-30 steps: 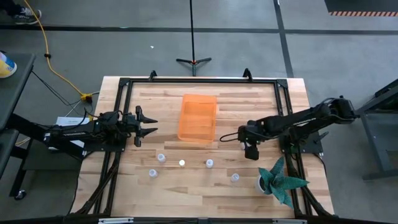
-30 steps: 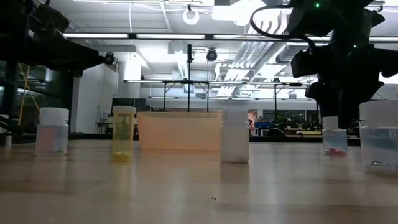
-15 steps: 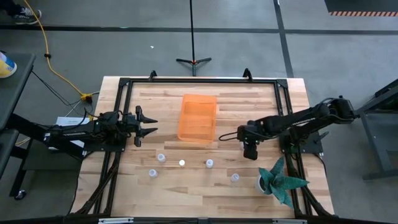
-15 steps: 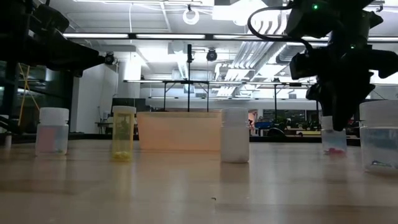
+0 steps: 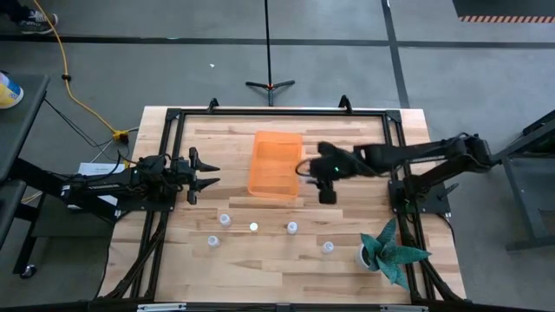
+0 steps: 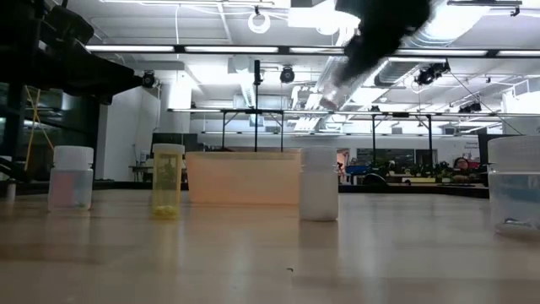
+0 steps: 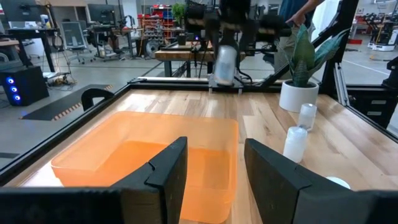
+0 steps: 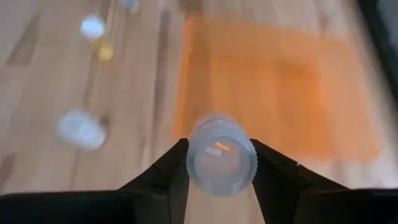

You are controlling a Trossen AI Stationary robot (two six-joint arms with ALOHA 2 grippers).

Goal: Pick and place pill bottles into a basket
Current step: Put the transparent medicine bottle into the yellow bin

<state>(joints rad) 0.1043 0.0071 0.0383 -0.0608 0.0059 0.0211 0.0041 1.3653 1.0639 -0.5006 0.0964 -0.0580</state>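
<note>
A: From above, what did you see?
B: The right gripper (image 5: 327, 192) was beside the right edge of the basket (image 5: 276, 164), clamped on a pill bottle. Five more pill bottles (image 5: 225, 220) stood on the table (image 5: 381, 139) in front of the basket. The left gripper (image 5: 206, 174) waited at the table's left, fingers parted with nothing between them.

A: And at table height?
B: The held bottle (image 6: 331, 91) hung tilted, high above the basket (image 6: 243, 177), and four bottles (image 6: 71, 177) stood along the wood.

A: The left wrist camera?
B: Its own fingers (image 7: 168, 176) stood apart and empty over the orange basket (image 7: 143, 155). Beyond, the right gripper (image 7: 225, 65) carried its bottle (image 7: 224, 63) in the air, near a potted plant (image 7: 300, 78).

A: The right wrist camera?
B: The bottle (image 8: 220, 163) sat squeezed between both fingers (image 8: 165, 168), with the basket (image 8: 273, 93) below and ahead of it.
</note>
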